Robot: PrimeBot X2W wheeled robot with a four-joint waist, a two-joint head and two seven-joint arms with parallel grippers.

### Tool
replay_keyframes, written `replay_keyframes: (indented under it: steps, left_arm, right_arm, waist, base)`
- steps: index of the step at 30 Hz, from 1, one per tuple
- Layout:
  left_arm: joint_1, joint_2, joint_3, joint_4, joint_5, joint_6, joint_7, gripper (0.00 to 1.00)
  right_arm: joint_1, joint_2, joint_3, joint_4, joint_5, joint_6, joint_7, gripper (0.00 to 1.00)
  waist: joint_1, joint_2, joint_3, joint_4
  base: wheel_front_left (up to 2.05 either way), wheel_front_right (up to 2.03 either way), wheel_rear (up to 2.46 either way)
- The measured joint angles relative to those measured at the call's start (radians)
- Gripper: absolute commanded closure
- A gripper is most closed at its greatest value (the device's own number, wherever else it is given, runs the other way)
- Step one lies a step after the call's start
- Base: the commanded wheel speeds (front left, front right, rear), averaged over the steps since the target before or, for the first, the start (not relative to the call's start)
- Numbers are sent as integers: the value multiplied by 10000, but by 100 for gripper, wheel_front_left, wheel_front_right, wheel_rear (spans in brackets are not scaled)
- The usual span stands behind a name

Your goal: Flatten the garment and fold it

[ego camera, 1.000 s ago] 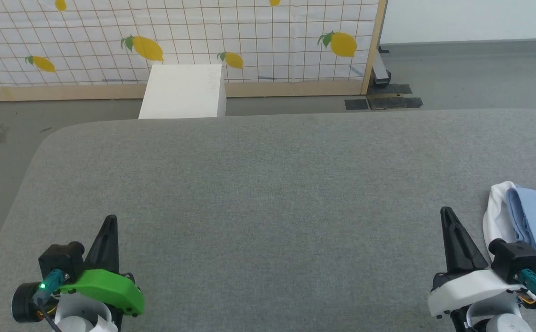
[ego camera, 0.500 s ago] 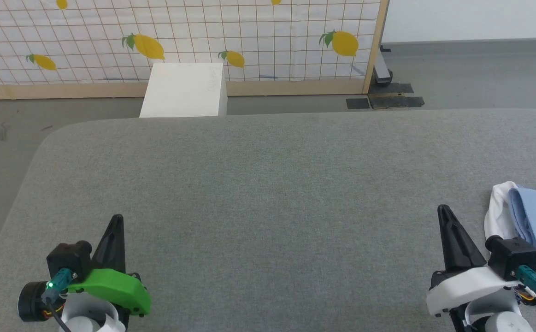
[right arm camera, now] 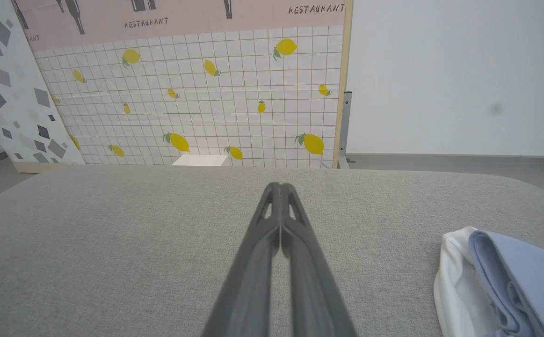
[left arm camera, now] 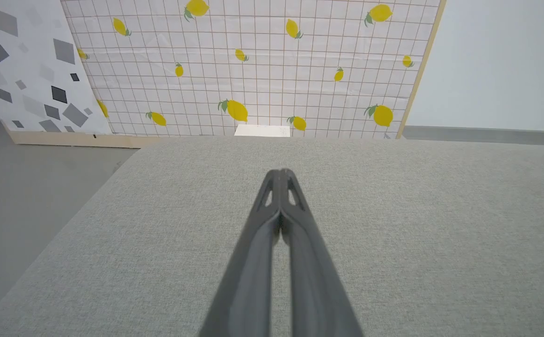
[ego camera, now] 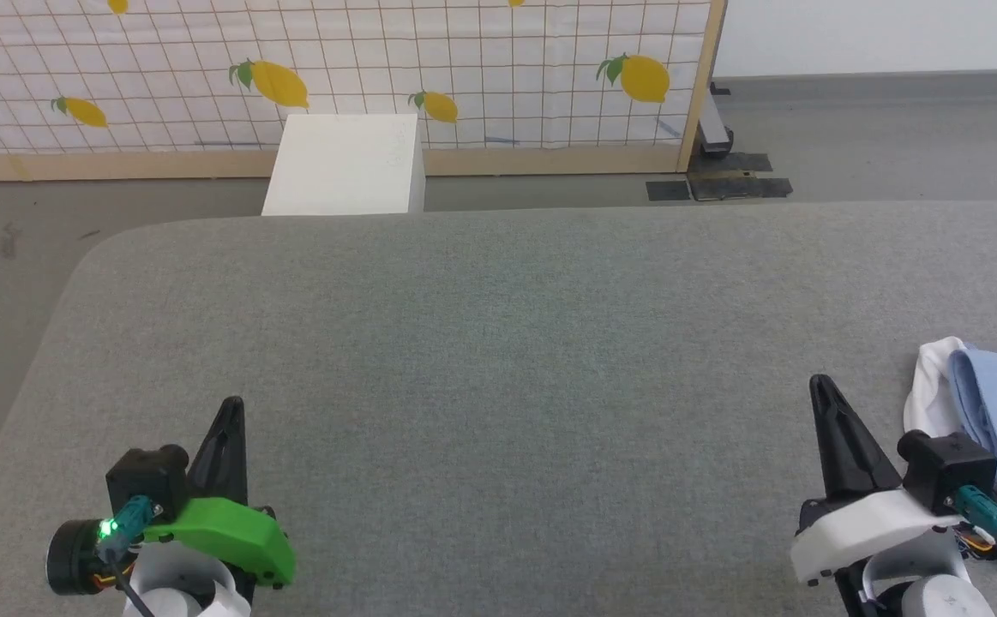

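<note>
Two grippers: left gripper [ego camera: 230, 420] with green housing, right gripper [ego camera: 828, 411] with white housing, both pinched fully together, holding nothing, well above one grey fabric-covered desk [ego camera: 498, 343]. Just beside the right gripper, toward the desk's right edge, one garment [ego camera: 991, 403]: light blue, bunched, white fabric along its left side. Probably soft, light and floppy; likely best pinched at the white edge or a hem. Beyond the desk, one white box [ego camera: 344, 167].

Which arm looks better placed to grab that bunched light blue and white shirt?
The right. The right end effector, shut, sits just beside the bunched light blue and white shirt on the grey fabric-covered table; the left end effector is far across it.
</note>
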Motion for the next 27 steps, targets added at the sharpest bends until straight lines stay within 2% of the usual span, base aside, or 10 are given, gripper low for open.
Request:
replay_keyframes:
  steps: [27]
  left_arm:
    - [107,-604,270,-581,1087,-2,550,100]
  right_arm:
    - [2,0,146,-485,-328,0,573,100]
  waist:
    - [0,0,59,67]
  base:
    - [0,0,0]
